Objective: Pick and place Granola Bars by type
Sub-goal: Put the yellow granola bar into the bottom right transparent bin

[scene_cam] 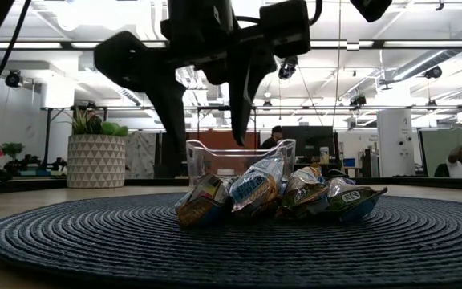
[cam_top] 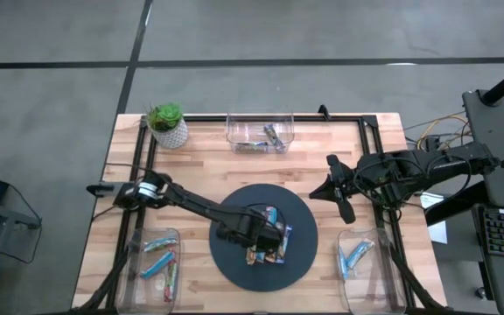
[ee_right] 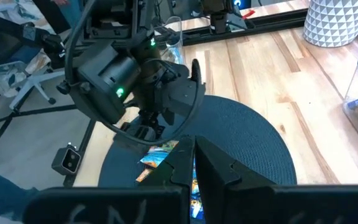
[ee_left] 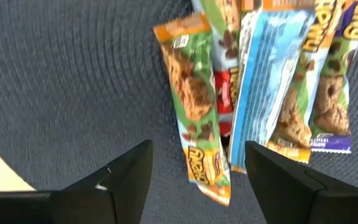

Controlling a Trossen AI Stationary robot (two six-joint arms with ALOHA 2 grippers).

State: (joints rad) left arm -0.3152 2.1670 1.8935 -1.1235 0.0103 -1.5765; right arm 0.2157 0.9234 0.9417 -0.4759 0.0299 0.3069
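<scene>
On the dark round mat point(cam_top: 234, 262) at the middle of the desk point(cam_top: 199, 166), the remaining granola bars point(cam_top: 268, 241) lie in a small loose heap, some overlapping others. Directly over them hovers the left gripper point(ee_left: 194, 177), its jaws spread wide, one on each side of the lower end of a green and orange bar point(ee_left: 194, 124) that lies a little apart from a blue bar point(ee_left: 267, 74) and the brown ones beside it.

These bars look light, with a fairly stiff core inside a thin, shiny wrapper. I judge the wrapper will be slippery and its sealed ends floppy, so the hold should be across the narrow width at the middle of the body, not at the crimped end. Too strong a squeeze could break the bar inside.

Farther out, three clear bins already hold some bars: one near the left front corner point(cam_top: 157, 262), one near the right front corner point(cam_top: 357, 258), one at the far edge point(cam_top: 261, 133). The right gripper point(cam_top: 344, 203) waits over the desk beside the mat, jaws closed on nothing. A potted plant point(cam_top: 168, 122) stands at the far left corner.
</scene>
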